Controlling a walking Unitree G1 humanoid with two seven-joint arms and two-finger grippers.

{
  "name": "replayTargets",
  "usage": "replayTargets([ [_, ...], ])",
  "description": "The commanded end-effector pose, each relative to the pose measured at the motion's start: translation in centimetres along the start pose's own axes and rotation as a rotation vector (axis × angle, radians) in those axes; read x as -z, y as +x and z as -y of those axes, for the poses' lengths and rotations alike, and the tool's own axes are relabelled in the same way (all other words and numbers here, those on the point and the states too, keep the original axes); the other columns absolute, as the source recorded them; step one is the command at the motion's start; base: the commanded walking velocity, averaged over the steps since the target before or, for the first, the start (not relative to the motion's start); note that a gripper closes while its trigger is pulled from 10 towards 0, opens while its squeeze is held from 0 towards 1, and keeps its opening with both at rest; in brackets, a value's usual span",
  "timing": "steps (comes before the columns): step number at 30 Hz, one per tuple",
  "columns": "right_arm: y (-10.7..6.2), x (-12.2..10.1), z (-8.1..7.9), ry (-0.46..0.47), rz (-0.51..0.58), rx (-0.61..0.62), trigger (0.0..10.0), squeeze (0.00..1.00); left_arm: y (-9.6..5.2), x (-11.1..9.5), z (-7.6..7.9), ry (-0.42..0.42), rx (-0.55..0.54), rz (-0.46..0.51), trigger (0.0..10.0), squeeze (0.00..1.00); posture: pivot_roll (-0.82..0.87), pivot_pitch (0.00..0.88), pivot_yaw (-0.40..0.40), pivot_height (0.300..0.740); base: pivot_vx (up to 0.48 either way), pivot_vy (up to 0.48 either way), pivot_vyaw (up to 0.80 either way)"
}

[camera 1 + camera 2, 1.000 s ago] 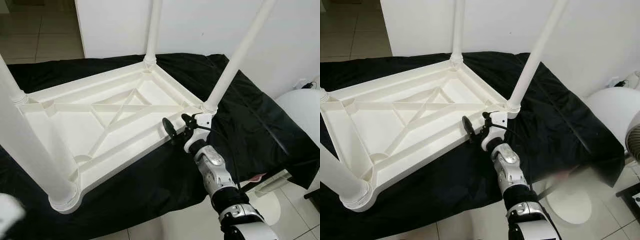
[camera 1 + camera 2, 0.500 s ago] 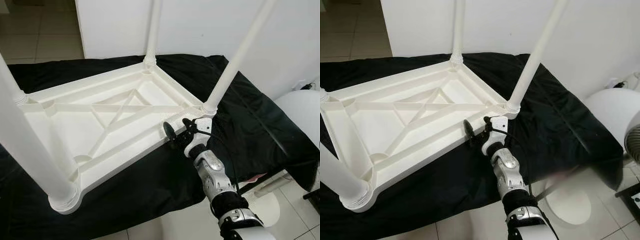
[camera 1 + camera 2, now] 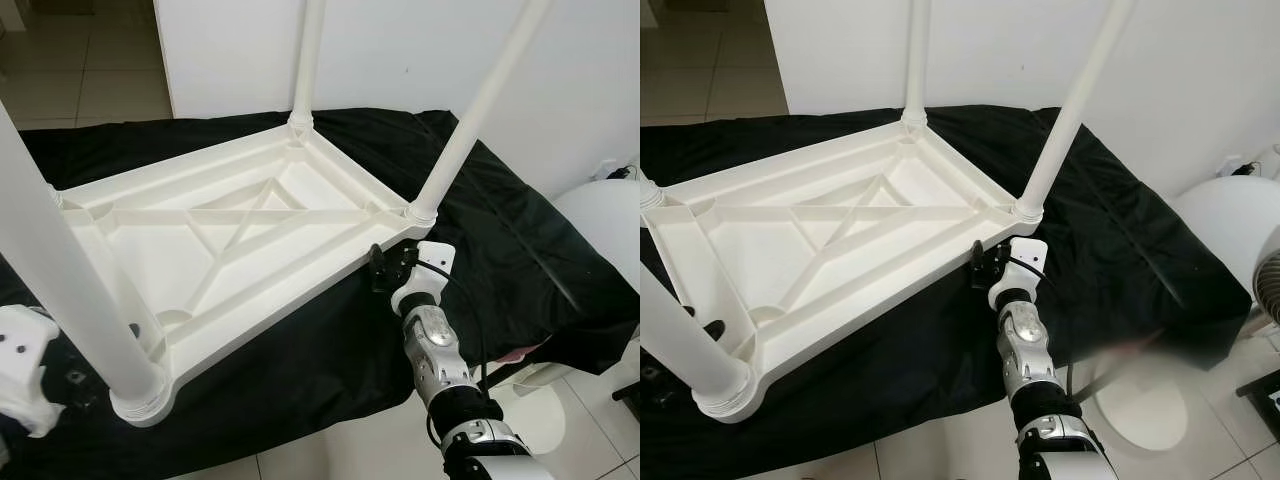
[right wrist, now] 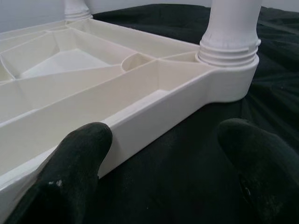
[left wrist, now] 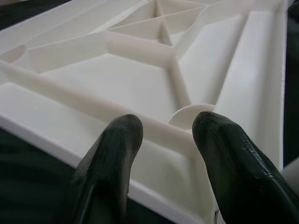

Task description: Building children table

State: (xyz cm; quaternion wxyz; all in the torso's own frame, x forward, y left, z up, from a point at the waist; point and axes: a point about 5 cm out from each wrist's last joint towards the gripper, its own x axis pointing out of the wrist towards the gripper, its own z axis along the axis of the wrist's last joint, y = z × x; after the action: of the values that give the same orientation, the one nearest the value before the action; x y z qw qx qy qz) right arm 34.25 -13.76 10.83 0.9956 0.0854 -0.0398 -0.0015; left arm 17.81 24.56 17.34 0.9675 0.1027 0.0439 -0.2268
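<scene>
A white plastic children's table (image 3: 230,240) lies upside down on a black cloth (image 3: 330,350). Legs stand up from its corners: a far one (image 3: 305,60), a right one (image 3: 470,120) and a near left one (image 3: 60,270). My right gripper (image 3: 385,268) is open, low beside the table's long rim, just short of the right leg's socket (image 4: 229,51). In the right wrist view its fingers (image 4: 79,158) are both outside that rim. My left gripper (image 5: 163,140) is open at the near left corner, its fingers over the rim and the ribbed underside.
The black cloth drapes down to a tiled floor (image 3: 380,450). A white wall (image 3: 400,50) rises close behind the table. At the right stand a white rounded object (image 3: 600,220) and a round white base (image 3: 1140,400) on the floor.
My right gripper has drawn back from over the rim toward the right corner. My left arm's white wrist has come up into view at the near left corner.
</scene>
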Motion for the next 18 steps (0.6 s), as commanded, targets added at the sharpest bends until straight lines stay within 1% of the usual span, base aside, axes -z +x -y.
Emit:
replayTargets([
  [1,-0.2,0.5,0.4,0.014,-0.028,0.032,10.0,0.0,0.7,0.1,1.0,-0.032,0.057,0.015,10.0,0.0,0.16,0.095,-0.084,0.74,0.0,0.0,0.0],
  [4,-0.2,0.5,0.5,0.007,-0.023,0.051,10.0,0.0,1.1,0.3,1.3,-0.047,0.072,0.025,10.0,0.0,0.15,0.093,-0.083,0.74,0.0,0.0,0.0],
  [6,-0.5,1.0,0.4,0.008,-0.046,0.102,10.0,0.0,2.6,0.5,2.8,-0.093,0.129,0.06,10.0,0.0,0.14,0.091,-0.083,0.74,0.0,0.0,0.0],
  [7,-0.5,1.0,0.4,0.008,-0.046,0.102,10.0,0.0,2.6,0.5,2.8,-0.093,0.129,0.06,10.0,0.0,0.14,0.091,-0.083,0.74,0.0,0.0,0.0],
  [8,-0.6,1.4,0.4,0.007,-0.067,0.126,10.0,0.0,3.5,0.5,3.8,-0.106,0.163,0.078,10.0,0.0,0.13,0.089,-0.082,0.74,0.0,0.0,0.0],
  [9,-0.6,1.4,0.4,0.007,-0.067,0.126,10.0,0.0,3.5,0.5,3.8,-0.106,0.163,0.078,10.0,0.0,0.13,0.089,-0.082,0.74,0.0,0.0,0.0],
  [10,-0.6,1.7,0.4,0.015,-0.086,0.135,10.0,0.0,4.3,0.4,4.7,-0.118,0.194,0.093,10.0,0.0,0.13,0.088,-0.08,0.74,0.0,0.0,0.0],
  [11,-0.6,1.7,0.4,0.015,-0.086,0.135,10.0,0.0,4.3,0.4,4.7,-0.118,0.194,0.093,10.0,0.0,0.13,0.088,-0.08,0.74,0.0,0.0,0.0],
  [12,-0.4,1.7,0.7,0.016,-0.102,0.149,10.0,0.0,4.8,0.2,5.4,-0.133,0.224,0.109,10.0,0.0,0.12,0.083,-0.074,0.74,0.0,0.0,0.0],
  [13,-0.3,1.8,0.9,0.016,-0.11,0.156,10.0,0.0,5.1,0.1,5.9,-0.143,0.242,0.118,10.0,0.0,0.12,0.083,-0.074,0.74,0.0,0.0,0.0],
  [17,-0.1,1.8,1.2,0.017,-0.122,0.157,10.0,0.0,5.3,-0.1,6.3,-0.151,0.262,0.127,10.0,0.0,0.12,0.083,-0.074,0.74,0.0,0.0,0.0],
  [18,0.3,1.7,1.5,0.007,-0.139,0.14,10.0,0.0,5.4,-0.2,6.7,-0.152,0.283,0.134,10.0,0.0,0.11,0.081,-0.067,0.74,0.0,0.0,0.0],
])
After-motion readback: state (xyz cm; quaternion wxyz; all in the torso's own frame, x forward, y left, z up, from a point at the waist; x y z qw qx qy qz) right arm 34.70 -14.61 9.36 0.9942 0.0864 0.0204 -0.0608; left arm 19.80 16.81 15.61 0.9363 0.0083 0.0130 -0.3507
